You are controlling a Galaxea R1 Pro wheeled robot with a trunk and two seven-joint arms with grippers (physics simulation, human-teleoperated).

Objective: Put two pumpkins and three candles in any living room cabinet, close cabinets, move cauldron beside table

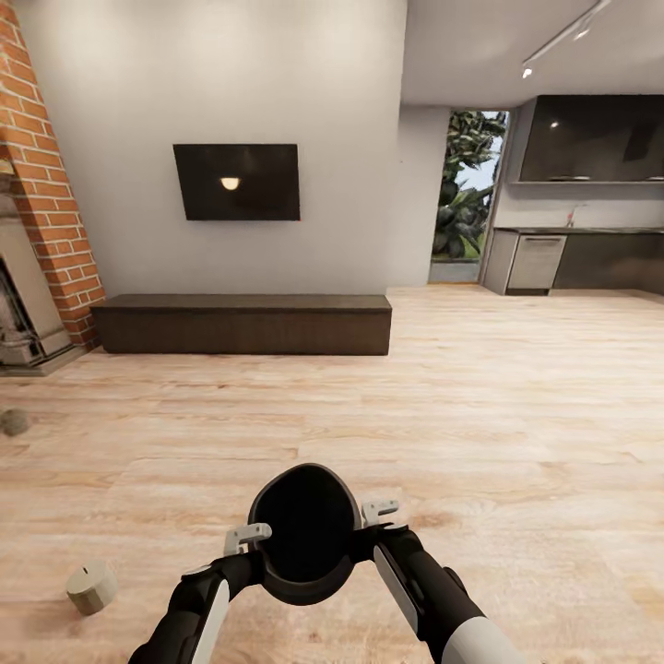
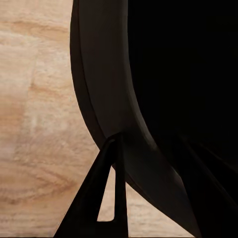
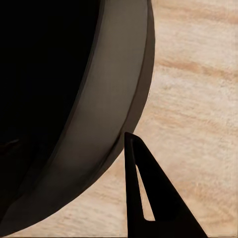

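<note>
A: Living rm w/ pale wood plank floor, grey wall, dark wall-mounted TV, red brick fireplace on one side, kitchen at the back. Where's the task stuff?

B: Long low dark-brown wood cabinet sits under the TV, fronts look closed. The round black open-topped cauldron is up close betw. both arms, well apart from the cabinet.

A: Grippers?

B: Left gripper and right gripper are at the cauldron's rim, one each side. In the wrist views one dark finger sits outside the wall, the other is lost in the black interior, so jaws straddle the rim; can't tell if they're clamped on it.

A: Progress?

B: Early, I'd say. One short grey-tan cylinder candle lies on the floor near the left arm, another candle further off by the fireplace. Candles not stowed yet, cauldron not yet by a table.
</note>
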